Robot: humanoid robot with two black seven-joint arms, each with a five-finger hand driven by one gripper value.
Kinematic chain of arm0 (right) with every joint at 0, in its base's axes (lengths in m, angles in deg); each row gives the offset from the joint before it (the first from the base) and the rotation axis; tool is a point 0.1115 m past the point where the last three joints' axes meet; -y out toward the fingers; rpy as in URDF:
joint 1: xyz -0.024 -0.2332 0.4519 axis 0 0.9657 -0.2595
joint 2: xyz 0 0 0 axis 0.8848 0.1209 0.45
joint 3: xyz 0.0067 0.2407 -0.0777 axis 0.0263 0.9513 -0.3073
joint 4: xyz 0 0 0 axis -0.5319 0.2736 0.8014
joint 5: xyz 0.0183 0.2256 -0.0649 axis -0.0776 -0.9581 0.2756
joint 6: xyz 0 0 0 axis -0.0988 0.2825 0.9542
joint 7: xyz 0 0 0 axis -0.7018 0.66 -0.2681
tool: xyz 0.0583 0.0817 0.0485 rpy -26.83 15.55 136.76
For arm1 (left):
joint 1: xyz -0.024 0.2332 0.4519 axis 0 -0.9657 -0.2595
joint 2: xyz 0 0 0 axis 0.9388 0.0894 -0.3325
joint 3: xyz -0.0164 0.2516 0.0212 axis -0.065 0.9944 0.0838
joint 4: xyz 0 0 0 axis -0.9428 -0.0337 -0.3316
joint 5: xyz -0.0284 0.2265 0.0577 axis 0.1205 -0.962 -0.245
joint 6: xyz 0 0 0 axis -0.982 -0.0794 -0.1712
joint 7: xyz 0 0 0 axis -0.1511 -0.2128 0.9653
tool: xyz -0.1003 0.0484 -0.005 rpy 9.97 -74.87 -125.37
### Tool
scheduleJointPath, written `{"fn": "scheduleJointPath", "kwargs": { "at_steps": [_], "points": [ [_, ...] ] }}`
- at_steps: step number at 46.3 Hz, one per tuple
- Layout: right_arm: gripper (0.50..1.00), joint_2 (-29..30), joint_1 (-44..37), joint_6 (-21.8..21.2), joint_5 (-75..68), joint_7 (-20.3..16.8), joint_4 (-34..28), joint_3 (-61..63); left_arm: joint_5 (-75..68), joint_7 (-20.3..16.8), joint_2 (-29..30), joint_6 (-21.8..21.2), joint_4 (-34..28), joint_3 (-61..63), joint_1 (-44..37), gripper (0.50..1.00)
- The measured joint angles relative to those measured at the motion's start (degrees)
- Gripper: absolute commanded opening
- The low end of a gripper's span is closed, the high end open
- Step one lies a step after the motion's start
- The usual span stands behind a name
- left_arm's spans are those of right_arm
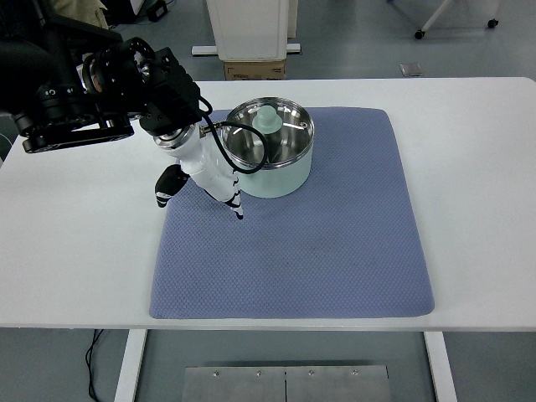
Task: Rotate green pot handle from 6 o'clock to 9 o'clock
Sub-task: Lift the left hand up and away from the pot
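Blue mat point(293, 251) under green pot point(276, 172); handle direction unclear; left hand point(209, 180) beside pot, fingers loose, holding nothing.

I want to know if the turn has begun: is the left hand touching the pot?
Cannot tell. In the top view the left hand overlaps the pot's left side, but the steep angle hides any contact or gap. Fingertips point down at the mat.

A blue-grey quilted mat point(335, 251) lies on a white table point(469, 209), covering most of its middle and reaching near the front edge. Beyond the table's far edge, a white cabinet base point(251, 29) stands on the grey floor with a cardboard box point(255, 69) just in front of it. Under the table's near side sits a grey metal plate point(285, 383), and a black cable point(94, 356) trails down beside the left table leg point(131, 364).
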Motion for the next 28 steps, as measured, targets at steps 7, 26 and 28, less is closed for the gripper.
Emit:
{"fn": "scheduleJointPath", "kwargs": {
  "at_steps": [7, 26, 28],
  "points": [
    [1.0, 0.0, 0.0, 0.0, 0.01, 0.0, 0.0, 0.0, 0.16, 0.0, 0.0, 0.17, 1.03, -1.19, 0.0, 1.0],
    [1.0, 0.0, 0.0, 0.0, 0.03, -0.02, 0.0, 0.0, 21.35, 0.0, -0.18, 5.94, 0.78, -9.52, -0.35, 1.0],
    [1.0, 0.0, 0.0, 0.0, 0.03, -0.03, 0.0, 0.0, 25.54, 0.0, -0.19, 6.25, 0.35, -10.36, -0.36, 1.0]
  ]
}}
